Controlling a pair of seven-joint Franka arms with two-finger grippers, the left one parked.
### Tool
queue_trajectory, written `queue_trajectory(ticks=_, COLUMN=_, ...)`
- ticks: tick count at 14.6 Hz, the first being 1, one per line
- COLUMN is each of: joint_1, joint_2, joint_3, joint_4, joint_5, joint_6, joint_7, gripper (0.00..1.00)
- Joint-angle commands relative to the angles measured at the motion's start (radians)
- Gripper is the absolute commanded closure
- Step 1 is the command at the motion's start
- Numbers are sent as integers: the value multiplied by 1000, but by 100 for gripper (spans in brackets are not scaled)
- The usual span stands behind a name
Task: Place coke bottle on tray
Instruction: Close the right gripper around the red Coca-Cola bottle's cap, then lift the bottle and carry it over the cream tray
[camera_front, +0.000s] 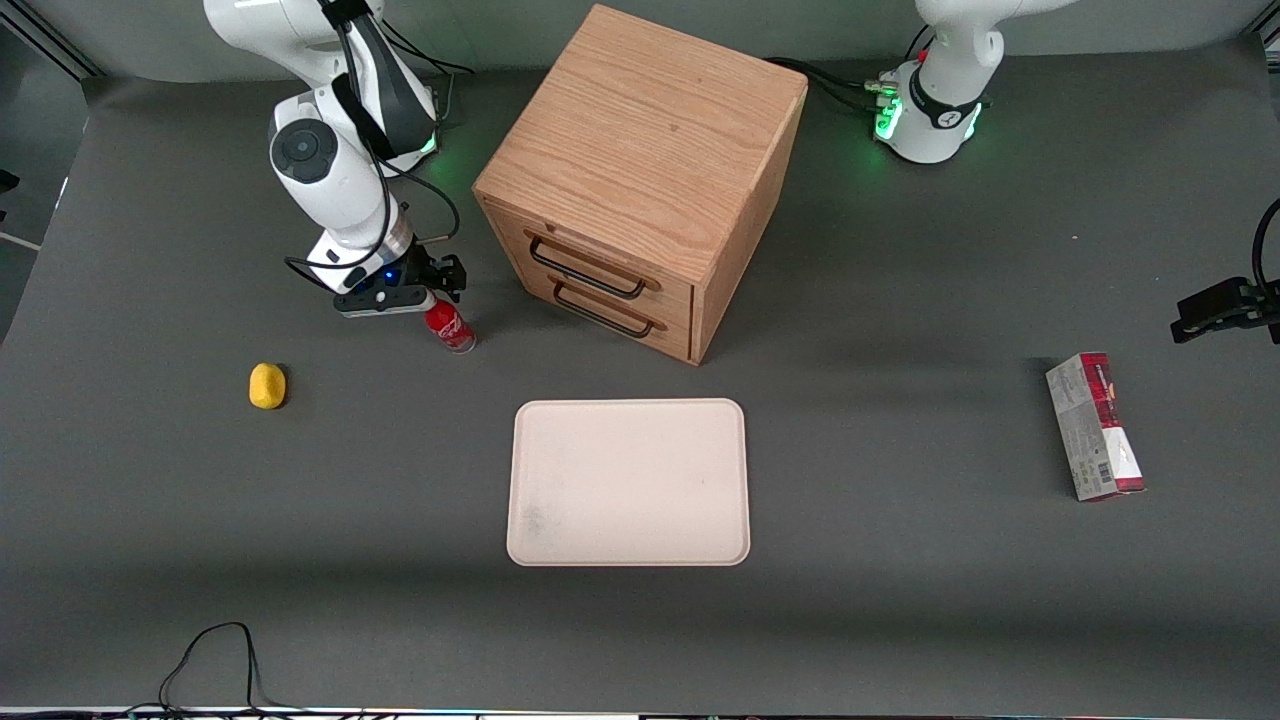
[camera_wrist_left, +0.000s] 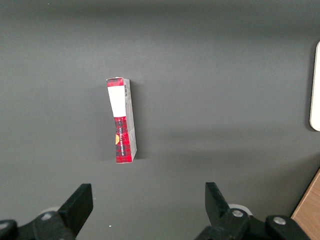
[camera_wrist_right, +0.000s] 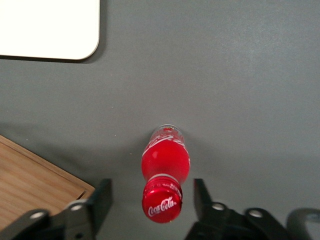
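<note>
We've got the tool (camera_wrist_right: 150, 197) released, fingers straddling the upright coke bottle (camera_wrist_right: 165, 167) cap so closing grips it; tray (camera_front: 628, 482) waits nearby.

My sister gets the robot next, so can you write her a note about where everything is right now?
Gripper: open, fingers on either side of the small red coke bottle's cap, not closed on it.
The bottle stands upright on the grey table, beside the wooden two-drawer cabinet, toward the working arm's end.
The flat cream-pink rectangular tray lies nearer the front camera than the cabinet, with nothing on it.
Done: gripper lined up over the bottle.
Left: close on it, lift, carry it to the tray, set it down.
</note>
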Motion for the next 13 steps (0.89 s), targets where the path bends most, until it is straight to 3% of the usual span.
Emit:
queue_trajectory(ticks=1, joint_1=-1, joint_2=-3, joint_3=1, joint_4=-10, joint_5=3, joint_6=21, joint_7=14, gripper=73)
queue_trajectory(ticks=2, joint_1=-1, joint_2=-3, joint_3=1, joint_4=-10, joint_5=3, joint_6=21, joint_7=14, gripper=79)
queue_trajectory(ticks=4, joint_1=-1, joint_2=-3, joint_3=1, joint_4=-10, joint_5=3, joint_6=27, joint_7=14, gripper=100)
queue_trajectory(ticks=10, joint_1=-1, joint_2=-23, joint_3=-2, joint_4=7, joint_5=3, joint_6=-2, joint_7=16, gripper=100)
queue_trajectory(ticks=13, joint_1=-1, joint_2=-31, joint_3=-4, joint_4=93, joint_5=3, joint_6=-129, joint_7=16, gripper=100)
